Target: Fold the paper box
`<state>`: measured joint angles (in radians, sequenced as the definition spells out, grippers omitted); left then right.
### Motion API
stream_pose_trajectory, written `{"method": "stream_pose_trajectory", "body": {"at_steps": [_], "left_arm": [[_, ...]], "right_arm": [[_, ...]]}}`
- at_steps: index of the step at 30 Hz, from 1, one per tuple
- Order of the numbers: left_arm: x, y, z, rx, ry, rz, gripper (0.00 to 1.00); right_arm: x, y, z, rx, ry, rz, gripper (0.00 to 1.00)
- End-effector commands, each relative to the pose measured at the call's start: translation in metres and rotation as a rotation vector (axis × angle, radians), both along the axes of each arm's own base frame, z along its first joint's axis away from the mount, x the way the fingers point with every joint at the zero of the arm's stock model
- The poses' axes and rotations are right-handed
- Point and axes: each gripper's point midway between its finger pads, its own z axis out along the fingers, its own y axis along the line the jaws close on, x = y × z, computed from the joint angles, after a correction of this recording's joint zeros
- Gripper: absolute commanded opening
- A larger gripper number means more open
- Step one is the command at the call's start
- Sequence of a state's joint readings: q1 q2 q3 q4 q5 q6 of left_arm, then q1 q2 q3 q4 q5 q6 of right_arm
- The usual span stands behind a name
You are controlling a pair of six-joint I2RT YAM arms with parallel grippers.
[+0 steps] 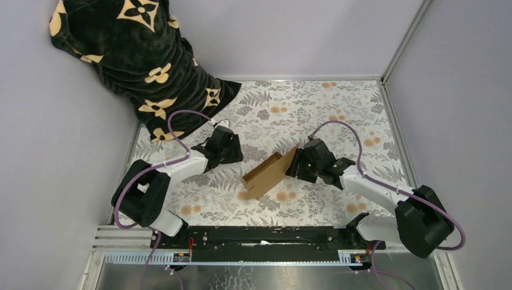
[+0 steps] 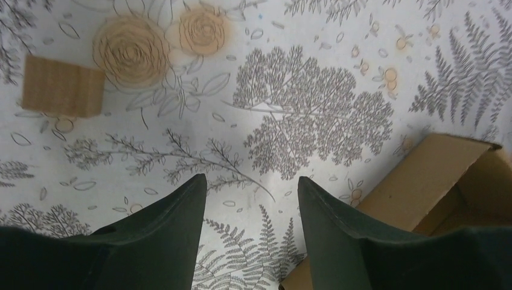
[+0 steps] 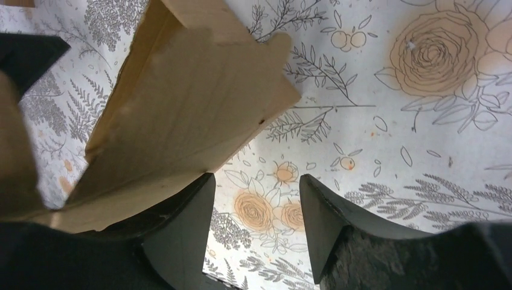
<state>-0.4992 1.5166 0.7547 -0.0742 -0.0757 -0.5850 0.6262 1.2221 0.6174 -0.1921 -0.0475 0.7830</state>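
The paper box (image 1: 268,174) is plain brown cardboard, partly formed, lying slantwise at the middle of the table. My left gripper (image 1: 234,156) hovers just left of it, open, with only tablecloth between its fingers (image 2: 252,178); an open corner of the box (image 2: 438,175) shows to its right. My right gripper (image 1: 294,164) is at the box's right end, open (image 3: 256,176). A raised flap of the box (image 3: 193,103) lies against the outer side of its left finger (image 3: 181,229), not between the jaws. A separate-looking brown cardboard piece (image 2: 60,86) lies farther off.
A black blanket with yellow flower marks (image 1: 139,60) is heaped in the back left corner. Grey walls close the table (image 1: 338,109) on three sides. A black rail (image 1: 265,238) carrying the arm bases runs along the near edge.
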Motion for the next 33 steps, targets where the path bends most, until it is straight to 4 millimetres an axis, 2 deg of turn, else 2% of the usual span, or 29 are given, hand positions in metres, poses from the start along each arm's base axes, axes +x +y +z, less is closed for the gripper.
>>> {"method": "stream_pose_trajectory", "body": {"at_steps": [1,9,16,21,23,27,31,33], "left_arm": [[-0.019,0.003,-0.014,0.033,0.049,0.007,0.63],[-0.036,0.004,-0.029,0.054,0.099,0.004,0.62],[-0.047,-0.016,-0.031,0.034,0.121,-0.031,0.62],[-0.062,-0.031,-0.032,0.007,0.14,-0.047,0.62],[-0.071,-0.036,-0.031,-0.012,0.148,-0.051,0.61],[-0.085,-0.041,-0.026,-0.048,0.142,-0.041,0.62],[-0.095,-0.034,-0.021,-0.056,0.133,-0.032,0.62],[-0.102,-0.032,-0.02,-0.061,0.138,-0.037,0.61]], "right_arm": [[0.024,0.021,0.015,0.064,-0.063,-0.002,0.61],[0.063,0.028,0.017,0.081,-0.077,-0.008,0.62],[0.12,0.041,0.038,0.143,-0.111,0.026,0.62],[0.146,0.065,0.047,0.203,-0.119,0.101,0.62],[0.155,0.067,0.054,0.206,-0.152,0.102,0.62],[0.158,0.043,0.054,0.126,-0.156,0.069,0.63],[0.153,-0.006,0.053,0.024,-0.157,-0.003,0.64],[0.143,-0.025,0.048,-0.041,-0.138,-0.01,0.65]]}}
